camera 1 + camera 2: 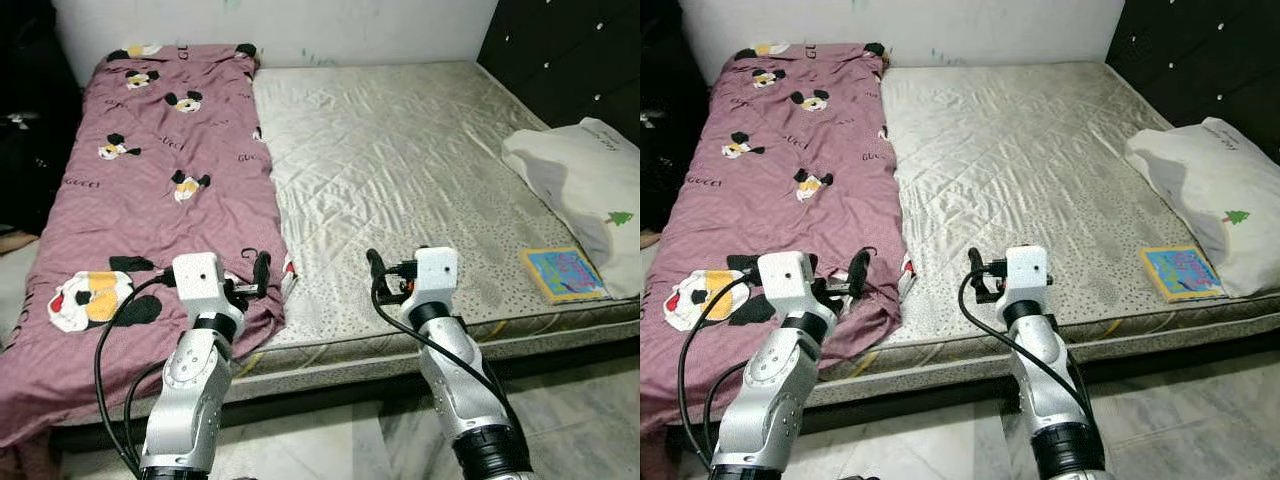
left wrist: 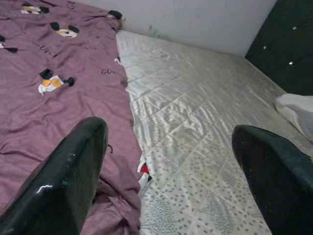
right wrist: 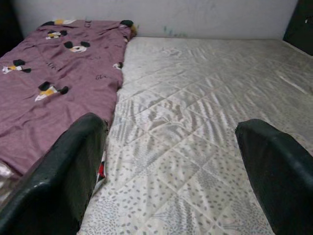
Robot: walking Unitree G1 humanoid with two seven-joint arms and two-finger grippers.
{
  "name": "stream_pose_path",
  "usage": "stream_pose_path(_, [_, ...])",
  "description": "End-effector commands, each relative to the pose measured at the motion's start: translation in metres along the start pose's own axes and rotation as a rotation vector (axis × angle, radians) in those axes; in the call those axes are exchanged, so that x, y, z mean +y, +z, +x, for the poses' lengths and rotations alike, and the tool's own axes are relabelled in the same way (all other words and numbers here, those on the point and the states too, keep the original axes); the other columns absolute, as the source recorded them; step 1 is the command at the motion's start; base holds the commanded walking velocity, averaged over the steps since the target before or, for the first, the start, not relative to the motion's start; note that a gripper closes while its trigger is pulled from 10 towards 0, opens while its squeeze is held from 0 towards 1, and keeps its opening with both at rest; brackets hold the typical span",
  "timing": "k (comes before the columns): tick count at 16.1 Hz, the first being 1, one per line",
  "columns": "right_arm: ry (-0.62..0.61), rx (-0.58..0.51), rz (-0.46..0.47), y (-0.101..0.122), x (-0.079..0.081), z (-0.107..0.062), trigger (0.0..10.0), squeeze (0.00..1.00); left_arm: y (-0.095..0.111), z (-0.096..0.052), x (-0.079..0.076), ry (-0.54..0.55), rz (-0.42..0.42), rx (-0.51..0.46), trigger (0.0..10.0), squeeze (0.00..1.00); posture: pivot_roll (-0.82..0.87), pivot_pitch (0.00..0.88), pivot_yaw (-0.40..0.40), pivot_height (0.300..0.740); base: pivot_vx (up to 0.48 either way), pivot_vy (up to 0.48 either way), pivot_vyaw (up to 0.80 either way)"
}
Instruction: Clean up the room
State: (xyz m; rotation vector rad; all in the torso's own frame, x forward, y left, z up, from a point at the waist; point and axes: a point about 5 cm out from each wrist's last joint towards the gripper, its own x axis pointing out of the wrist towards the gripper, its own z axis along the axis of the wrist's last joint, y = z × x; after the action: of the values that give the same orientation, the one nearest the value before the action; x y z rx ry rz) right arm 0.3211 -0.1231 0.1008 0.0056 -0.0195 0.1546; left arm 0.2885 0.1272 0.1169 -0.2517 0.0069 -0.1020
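Blanket (image 1: 150, 180) in purple covers the mattress (image 1: 400, 170) left half, its edge under the spread-fingered left gripper (image 2: 166, 161); right gripper (image 3: 171, 166), also spread, hovers beside it.

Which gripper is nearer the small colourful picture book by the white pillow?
Right. The right gripper hovers open over the mattress edge, with bare mattress between it and the colourful picture book. The left gripper, also open, sits farther off over the purple blanket.
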Motion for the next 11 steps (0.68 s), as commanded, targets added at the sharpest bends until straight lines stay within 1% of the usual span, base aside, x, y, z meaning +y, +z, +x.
stream_pose_path(1, [-0.004, -0.004, -0.001, 0.0009, -0.0017, -0.0003, 10.0, 0.0, 0.0005, -0.0022, -0.0025, -0.011, -0.01, -0.006, 10.0, 0.0, -0.01, 0.128, -0.018, 0.74, 0.307, 0.0, 0.0])
stream_pose_path(3, [-0.003, -0.004, -0.002, 0.0008, -0.0016, -0.0002, 10.0, 0.0, 0.0018, -0.002, -0.0036, -0.019, -0.014, -0.011, 10.0, 0.0, -0.01, 0.128, -0.018, 0.74, 0.352, 0.0, 0.0])
stream_pose_path(8, [-0.004, -0.005, -0.003, 0.001, -0.0015, 0.0, 10.0, 0.0, 0.0015, -0.0014, -0.0043, -0.024, -0.018, -0.01, 10.0, 0.0, -0.01, 0.127, -0.018, 0.74, 0.48, 0.0, 0.0])
stream_pose_path(9, [-0.004, -0.006, -0.003, 0.001, -0.0015, 0.0, 10.0, 0.0, 0.0009, -0.0014, -0.0042, -0.018, -0.015, -0.004, 10.0, 0.0, -0.01, 0.127, -0.018, 0.74, 0.337, 0.0, 0.0])
stream_pose_path(10, [-0.004, -0.006, -0.003, 0.001, -0.0014, 0.0, 10.0, 0.0, -0.0012, -0.0005, -0.0045, -0.004, -0.009, 0.013, 10.0, 0.0, -0.01, 0.127, -0.017, 0.74, 0.0, 0.0, 0.0])
stream_pose_path(11, [-0.004, -0.005, -0.004, 0.0007, -0.0017, -0.0002, 10.0, 0.0, -0.0026, 0.001, -0.004, 0.029, 0.063, 0.018, 10.0, 0.0, -0.01, 0.127, -0.017, 0.74, 0.0, 0.0, 0.0])
